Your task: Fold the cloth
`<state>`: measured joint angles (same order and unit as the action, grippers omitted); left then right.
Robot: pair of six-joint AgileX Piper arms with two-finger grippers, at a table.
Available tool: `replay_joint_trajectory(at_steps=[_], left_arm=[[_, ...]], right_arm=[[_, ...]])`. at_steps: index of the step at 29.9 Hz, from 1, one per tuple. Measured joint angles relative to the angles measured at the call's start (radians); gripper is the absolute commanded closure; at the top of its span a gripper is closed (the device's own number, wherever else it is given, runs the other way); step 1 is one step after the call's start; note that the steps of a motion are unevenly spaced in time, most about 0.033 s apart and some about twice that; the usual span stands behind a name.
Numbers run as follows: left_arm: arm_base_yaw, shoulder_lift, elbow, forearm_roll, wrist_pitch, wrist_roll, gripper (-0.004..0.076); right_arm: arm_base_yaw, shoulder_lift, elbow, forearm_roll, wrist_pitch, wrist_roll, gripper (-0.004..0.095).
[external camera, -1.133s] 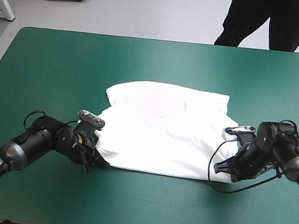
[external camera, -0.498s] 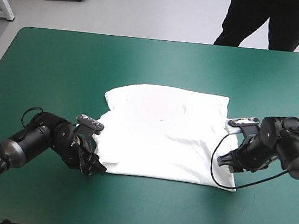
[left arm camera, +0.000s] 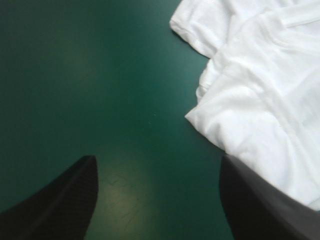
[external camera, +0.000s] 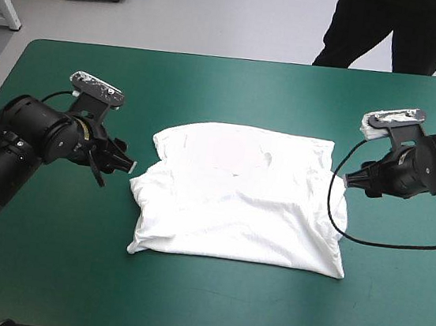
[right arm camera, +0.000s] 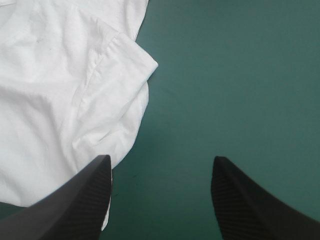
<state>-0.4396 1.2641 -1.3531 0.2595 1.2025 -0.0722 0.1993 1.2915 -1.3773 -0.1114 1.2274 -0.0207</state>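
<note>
The white T-shirt (external camera: 241,202) lies on the table's middle, folded over into a rough rectangle with its collar toward the far edge. My left gripper (external camera: 112,166) hovers beside the shirt's left sleeve, open and holding nothing. In the left wrist view the T-shirt (left arm camera: 260,85) lies ahead and to one side of the left gripper (left arm camera: 157,172), apart from its fingers. My right gripper (external camera: 357,182) stands open off the shirt's right side. In the right wrist view a sleeve of the T-shirt (right arm camera: 60,100) reaches just past one finger (right arm camera: 70,205) of the right gripper (right arm camera: 161,172).
The teal-green cover (external camera: 208,305) runs wide around the T-shirt on every side, out to the table's edges.
Both grippers held the shirt's near corners earlier. They have opened, let go, and drawn back outward and toward the far side. The T-shirt now lies flat by itself.
</note>
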Motion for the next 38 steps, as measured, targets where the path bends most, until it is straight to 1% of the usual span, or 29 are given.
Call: replay_joint_trajectory(at_steps=[3, 8, 12, 20, 26, 30, 33, 35, 38], left_arm=[[0.043, 0.038, -0.002, -0.015, 0.001, 0.0, 0.0221], [0.113, 0.133, -0.002, -0.12, -0.058, 0.03, 0.0221], [0.123, 0.216, 0.026, -0.165, -0.093, 0.039, 0.0221], [0.123, 0.338, 0.154, -0.189, -0.216, 0.045, 0.0222], [0.123, 0.433, 0.164, -0.193, -0.28, 0.045, 0.0232], [0.123, 0.474, 0.161, -0.208, -0.288, 0.049, 0.024], [0.125, 0.482, 0.156, -0.224, -0.286, 0.063, 0.0316], [0.127, 0.483, 0.156, -0.241, -0.286, 0.072, 0.0427], [0.127, 0.485, 0.156, -0.279, -0.286, 0.097, 0.0636]], right_arm=[[0.0, 0.0, -0.001, 0.0, 0.01, 0.002, 0.0349], [0.0, 0.0, -0.001, 0.0, 0.012, 0.002, 0.0348], [0.0, 0.0, -0.001, 0.0, 0.012, 0.002, 0.0348], [0.0, 0.0, -0.001, 0.001, 0.018, 0.002, 0.0349], [0.0, 0.0, -0.001, 0.0, 0.019, 0.002, 0.035], [0.0, 0.0, -0.001, 0.0, 0.019, 0.002, 0.035], [0.0, 0.0, -0.001, 0.0, 0.019, 0.002, 0.035], [0.0, 0.0, -0.001, 0.0, 0.019, 0.001, 0.035], [0.0, 0.0, -0.001, 0.0, 0.019, 0.0, 0.0354]])
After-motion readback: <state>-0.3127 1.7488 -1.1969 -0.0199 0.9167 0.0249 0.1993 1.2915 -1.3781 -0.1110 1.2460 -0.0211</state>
